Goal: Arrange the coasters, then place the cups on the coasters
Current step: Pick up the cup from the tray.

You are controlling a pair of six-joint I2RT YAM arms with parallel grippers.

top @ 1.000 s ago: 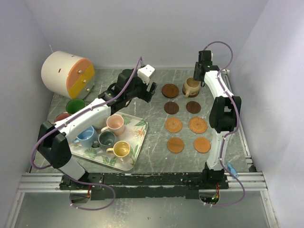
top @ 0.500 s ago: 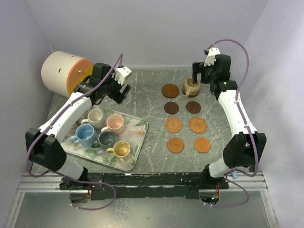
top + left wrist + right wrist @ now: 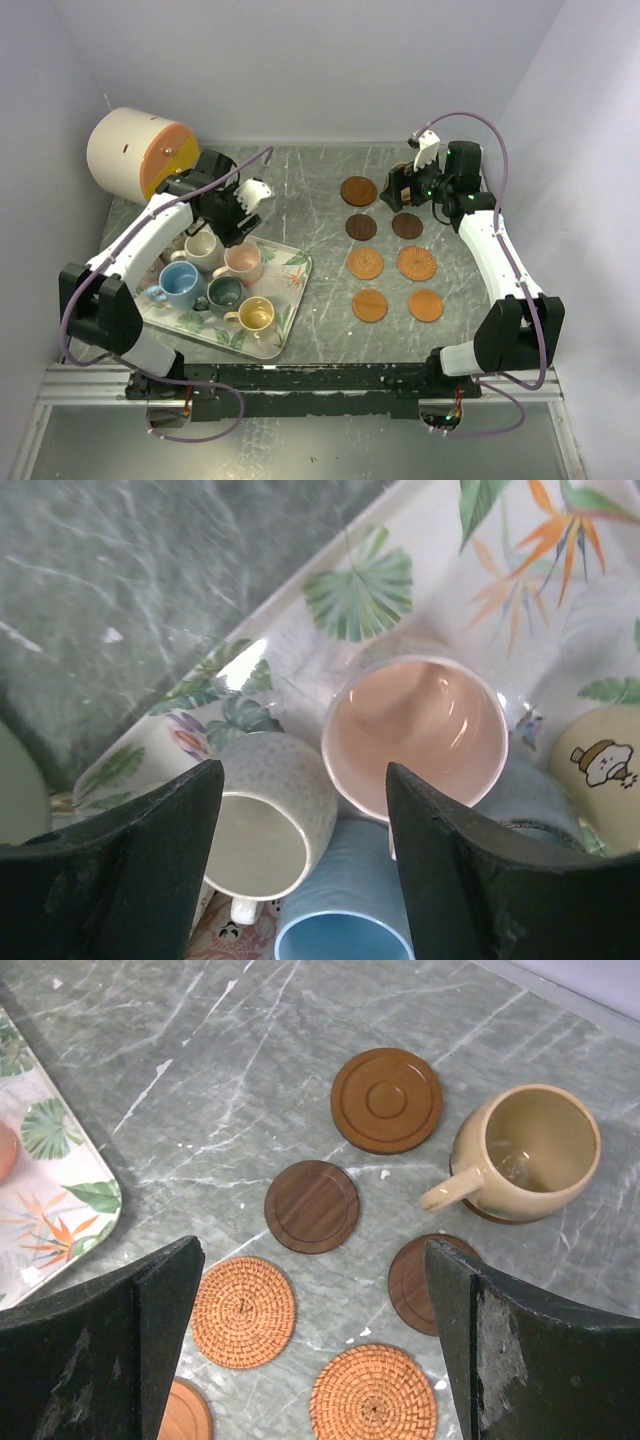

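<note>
Several coasters [image 3: 365, 264] lie in two columns right of centre, dark wood at the back, woven and orange ones nearer. In the right wrist view a tan cup [image 3: 525, 1150] stands on the back right coaster [image 3: 488, 1215]. My right gripper [image 3: 405, 185] [image 3: 312, 1250] hangs open above the dark coasters [image 3: 312, 1206], holding nothing. My left gripper [image 3: 240, 215] [image 3: 305, 790] is open over the tray's cups. The cream cup [image 3: 265, 825] and blue cup [image 3: 345, 920] lie between its fingers, the pink cup [image 3: 415, 735] just beyond. Dark grey [image 3: 224, 293] and yellow [image 3: 255, 315] cups stand nearer.
The leaf-print tray [image 3: 292, 268] sits left of centre. A big white-and-orange cylinder [image 3: 140, 155] stands at the back left, close to my left arm. Pale walls close in the back and both sides.
My right gripper opened, let go of the tan cup on the back right coaster and drew back above it. My left arm swung left, then came down over the tray's cups.
</note>
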